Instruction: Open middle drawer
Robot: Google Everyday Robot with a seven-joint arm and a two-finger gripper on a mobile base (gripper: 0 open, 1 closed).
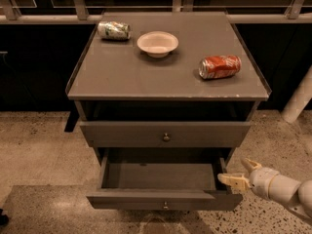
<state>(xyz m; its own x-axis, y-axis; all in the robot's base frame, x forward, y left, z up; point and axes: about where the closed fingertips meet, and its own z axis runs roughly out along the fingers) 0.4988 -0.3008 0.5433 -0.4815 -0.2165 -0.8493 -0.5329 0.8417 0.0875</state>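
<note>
While middle drawer (146, 199) gapes, hand (233, 171) spread beside it, arm (292, 191) cropped.

My arm runs off the right edge behind my gripper (241, 173), which hangs at the right front corner of the middle drawer (146, 199); whether the lower of my spread fingers (233, 181) touches its side wall I cannot tell. The drawer's rear lies in shadow under the upper drawer (126, 133), and everything beneath it is hidden.
</note>
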